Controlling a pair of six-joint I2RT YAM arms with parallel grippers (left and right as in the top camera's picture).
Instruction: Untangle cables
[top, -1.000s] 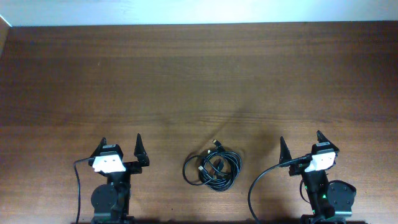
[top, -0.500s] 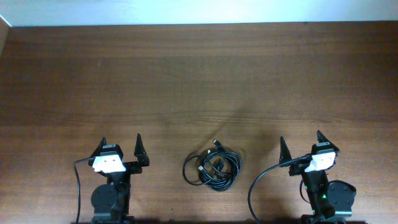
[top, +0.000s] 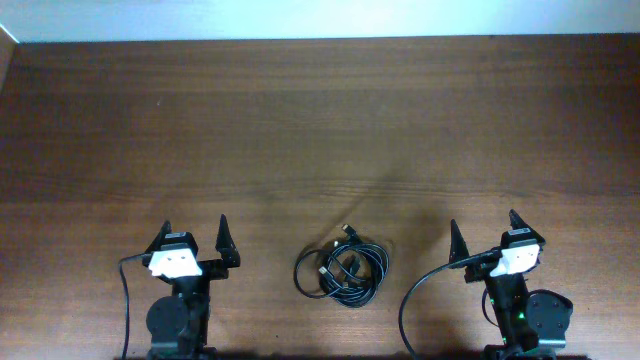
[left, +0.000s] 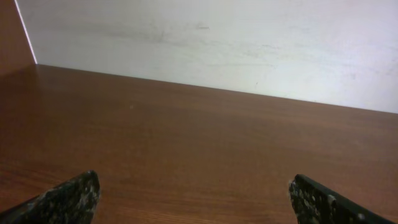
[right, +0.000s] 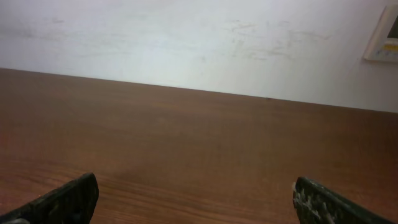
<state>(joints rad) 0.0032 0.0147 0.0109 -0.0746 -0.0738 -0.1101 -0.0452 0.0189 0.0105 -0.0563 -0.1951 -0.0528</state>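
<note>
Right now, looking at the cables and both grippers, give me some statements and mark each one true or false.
1. The cables lie bundled on the table, between the two grippers. True.
2. The left gripper is shut on the cables. False: it is open, empty and apart from them.
3. The right gripper is open. True.
4. The right wrist view shows the cables. False: it shows table and wall, no cables.

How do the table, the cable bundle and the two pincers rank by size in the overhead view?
1. table
2. cable bundle, left pincer and right pincer: look alike, so unranked.
</note>
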